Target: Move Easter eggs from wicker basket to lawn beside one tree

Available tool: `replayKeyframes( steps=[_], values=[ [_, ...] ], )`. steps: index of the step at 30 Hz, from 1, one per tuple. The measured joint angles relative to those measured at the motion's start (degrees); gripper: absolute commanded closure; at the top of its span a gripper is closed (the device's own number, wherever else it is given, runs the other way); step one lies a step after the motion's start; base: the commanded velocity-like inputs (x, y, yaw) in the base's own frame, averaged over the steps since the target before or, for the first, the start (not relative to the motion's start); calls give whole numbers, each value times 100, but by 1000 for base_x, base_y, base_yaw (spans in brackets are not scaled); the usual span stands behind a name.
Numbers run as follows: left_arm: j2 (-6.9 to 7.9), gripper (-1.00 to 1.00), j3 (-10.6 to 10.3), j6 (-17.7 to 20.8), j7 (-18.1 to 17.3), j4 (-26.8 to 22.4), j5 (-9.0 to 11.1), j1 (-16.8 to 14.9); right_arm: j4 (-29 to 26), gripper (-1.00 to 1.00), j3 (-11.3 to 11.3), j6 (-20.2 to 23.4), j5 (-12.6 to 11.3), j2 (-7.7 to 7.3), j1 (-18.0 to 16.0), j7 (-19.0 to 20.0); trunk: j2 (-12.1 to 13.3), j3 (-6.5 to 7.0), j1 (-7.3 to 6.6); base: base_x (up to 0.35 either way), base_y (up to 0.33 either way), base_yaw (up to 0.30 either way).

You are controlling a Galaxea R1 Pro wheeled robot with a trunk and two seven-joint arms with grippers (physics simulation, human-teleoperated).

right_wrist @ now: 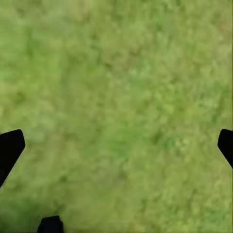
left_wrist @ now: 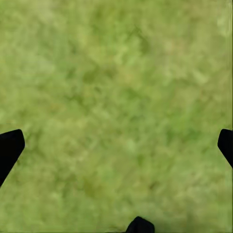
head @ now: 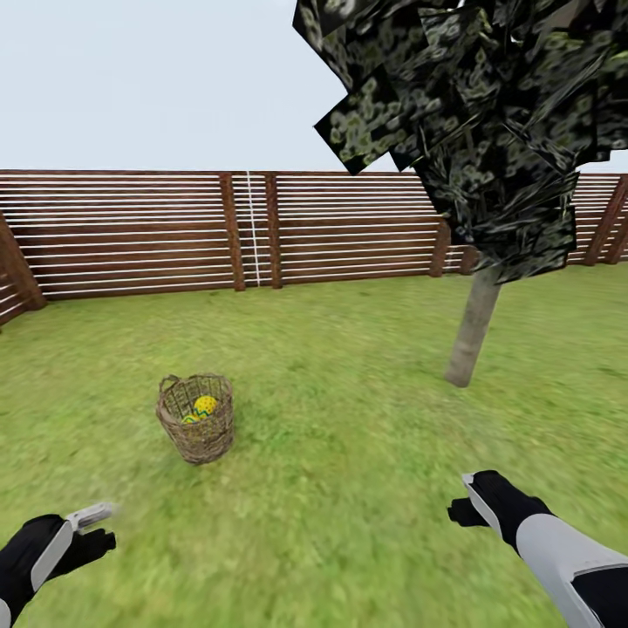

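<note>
A dark slatted wooden fence (head: 131, 231) rings the yard beneath a pale, flat sky (head: 148, 78).

One wicker basket (head: 196, 429) on the lawn (head: 349, 488), one yellow egg (head: 205, 405) seen inside it, maybe more hidden, one tree (head: 474, 327), one long fence (head: 131, 231), two grippers, left (head: 87, 523), right (head: 467, 497)

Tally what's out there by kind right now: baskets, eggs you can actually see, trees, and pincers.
Wicker basket: 1
Eggs visible inside it: 1 clear yellow one, with a bit of pattern beside it that may be another; the rest cannot be told
Tree: 1
Pincers: 2, left pincer, right pincer
Total: 5
</note>
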Motion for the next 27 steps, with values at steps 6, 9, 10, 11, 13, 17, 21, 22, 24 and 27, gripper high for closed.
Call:
replayKeyframes(
  steps=[6, 9, 10, 11, 13, 17, 21, 22, 24, 27],
  values=[
    [358, -100, -16, 5, -103, 44, -25, 0, 18, -100, 0, 6, 0, -2, 0, 1, 0, 0, 0, 257, 263, 0],
    [418, -100, -31, 2, -221, 47, -5, 1, 22, -100, 0, 6, 0, -2, 0, 6, 0, 0, 0, 258, 260, 0],
    [411, -100, -39, 1, -246, 38, -2, 1, 22, -100, 0, 6, 0, -2, 0, 6, 0, 0, 0, 260, 257, 0],
    [396, -100, -45, 1, -262, 28, 0, 1, 23, -100, 0, 6, 0, -2, 0, 7, 0, 0, 0, 261, 256, 0],
    [338, -100, -56, 5, -282, 16, -2, 1, 24, -100, 0, 6, 0, -3, 0, 7, 0, 0, 0, 262, 254, 0],
    [304, -100, -62, 4, -293, 7, -1, 1, 25, -100, 1, 7, 0, -3, 0, 7, 0, 0, 0, 264, 244, -53],
    [257, -100, -64, -3, -290, 3, -3, -1, 23, -100, 151, 9, 0, -4, 2, 14, 0, 0, 0, 265, 237, -261],
    [254, -100, -65, -3, -290, 3, -2, -1, 23, -100, 212, 9, -1, -3, 2, 15, 0, 0, 0, 265, 237, -294],
    [250, -100, -65, -4, -290, 8, -2, -1, 23, -100, 321, 6, -2, -3, 2, 15, 0, 0, 0, 265, 237, -297],
    [253, -100, -61, -4, -290, 24, -7, -1, 23, -100, 345, 1, -4, -4, 2, 15, 0, 0, 0, 265, 237, -263]
  ],
)
